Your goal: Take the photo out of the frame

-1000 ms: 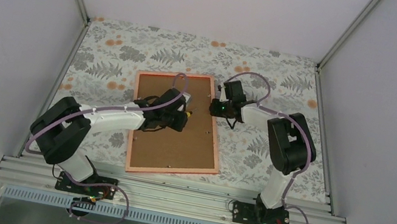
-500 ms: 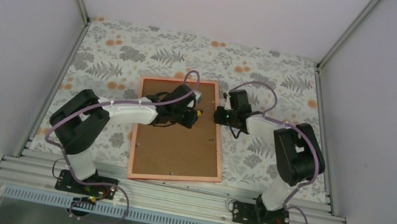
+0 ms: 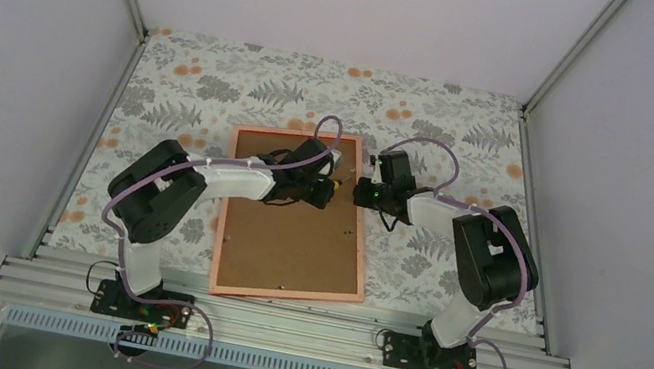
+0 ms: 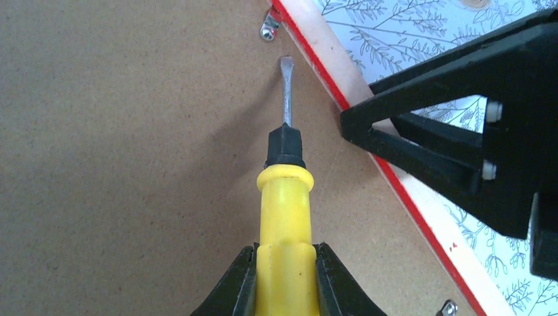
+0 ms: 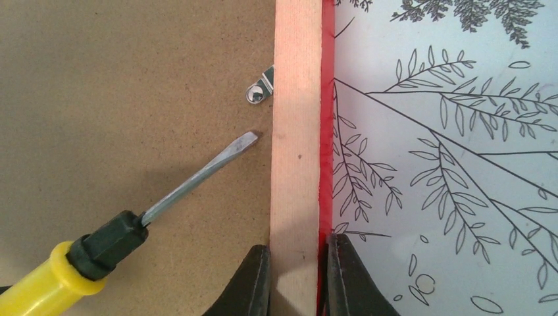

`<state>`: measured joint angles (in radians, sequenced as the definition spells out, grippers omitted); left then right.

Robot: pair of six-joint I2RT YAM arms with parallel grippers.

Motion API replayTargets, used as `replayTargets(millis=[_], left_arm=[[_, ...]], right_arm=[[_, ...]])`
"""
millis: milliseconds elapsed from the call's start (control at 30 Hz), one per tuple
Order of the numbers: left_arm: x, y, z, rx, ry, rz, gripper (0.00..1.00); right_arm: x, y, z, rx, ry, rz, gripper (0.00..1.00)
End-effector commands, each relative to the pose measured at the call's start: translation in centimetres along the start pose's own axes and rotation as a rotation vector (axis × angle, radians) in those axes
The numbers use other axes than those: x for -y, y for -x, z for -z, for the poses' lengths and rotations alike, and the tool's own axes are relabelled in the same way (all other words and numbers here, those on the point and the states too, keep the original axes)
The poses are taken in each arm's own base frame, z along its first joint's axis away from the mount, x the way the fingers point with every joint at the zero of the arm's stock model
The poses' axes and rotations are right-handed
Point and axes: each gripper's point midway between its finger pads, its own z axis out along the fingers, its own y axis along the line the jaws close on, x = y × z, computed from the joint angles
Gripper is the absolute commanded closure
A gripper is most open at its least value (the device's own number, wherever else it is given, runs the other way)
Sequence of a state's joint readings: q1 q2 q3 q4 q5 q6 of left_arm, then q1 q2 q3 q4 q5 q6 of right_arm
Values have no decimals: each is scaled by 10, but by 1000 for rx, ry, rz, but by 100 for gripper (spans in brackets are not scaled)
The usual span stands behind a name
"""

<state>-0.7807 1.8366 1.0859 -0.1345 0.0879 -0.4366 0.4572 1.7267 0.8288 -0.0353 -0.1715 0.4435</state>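
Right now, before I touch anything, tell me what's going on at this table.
The frame lies face down with its brown backing up. The left gripper holds a yellow-handled screwdriver, its blade tip at the backing beside the frame's right rail, just short of a small metal clip. The right gripper is clamped on that rail. The backing is in place and the photo is not in view, so it isn't out yet.

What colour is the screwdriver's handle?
Yellow screwdriver handle, black collar; clearest in the left wrist view.
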Motion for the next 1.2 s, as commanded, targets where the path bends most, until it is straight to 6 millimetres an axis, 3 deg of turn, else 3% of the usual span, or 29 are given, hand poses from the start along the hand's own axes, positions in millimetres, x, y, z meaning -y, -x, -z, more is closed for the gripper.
replayTargets(millis=[0,767,967,1167], left_arm=[[6,16,-4,35,-22,-10,98],[-29,14,-19,31,122,86,98],[-51,10,-11,58,225,158,98],[-58,10,-6,91,246,203,98]], right_arm=[[2,-35,-1,-113,8,-15,90],[2,-38,0,-119,17,-18,90],[2,-40,0,-119,17,-27,90],[3,-41,0,-121,18,-32,90]])
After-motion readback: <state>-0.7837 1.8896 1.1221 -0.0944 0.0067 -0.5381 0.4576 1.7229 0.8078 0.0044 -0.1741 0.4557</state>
